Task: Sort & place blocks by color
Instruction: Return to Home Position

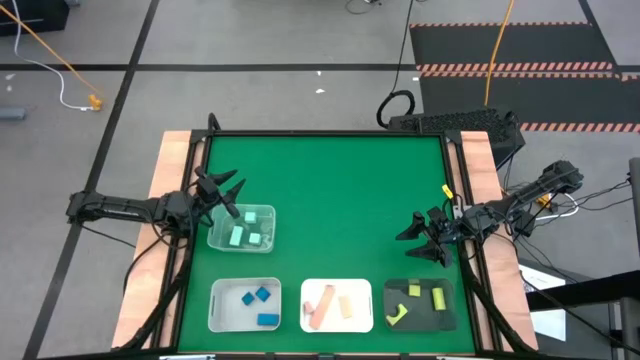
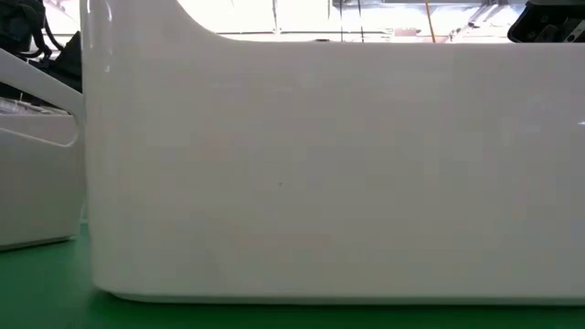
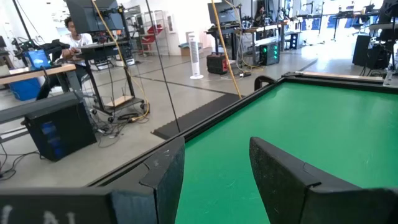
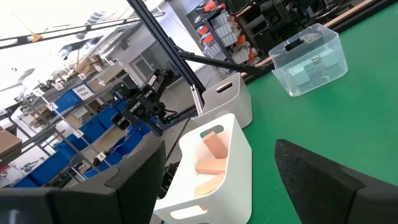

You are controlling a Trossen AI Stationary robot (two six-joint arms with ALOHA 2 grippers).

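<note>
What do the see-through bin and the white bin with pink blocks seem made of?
See-through rectangular bin: likely clear glossy plastic; mint blocks show through its walls. White bin holding pink blocks: likely smooth opaque moulded plastic; rounded corners, soft sheen.

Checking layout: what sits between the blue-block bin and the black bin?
A white bin holding pinkish blocks, shown in the high view.

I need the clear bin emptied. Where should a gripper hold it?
Probably the thin wall of the clear bin at its rim, pinched from above by the nearby open left gripper: it looks too wide to span, and its top is open.
</note>
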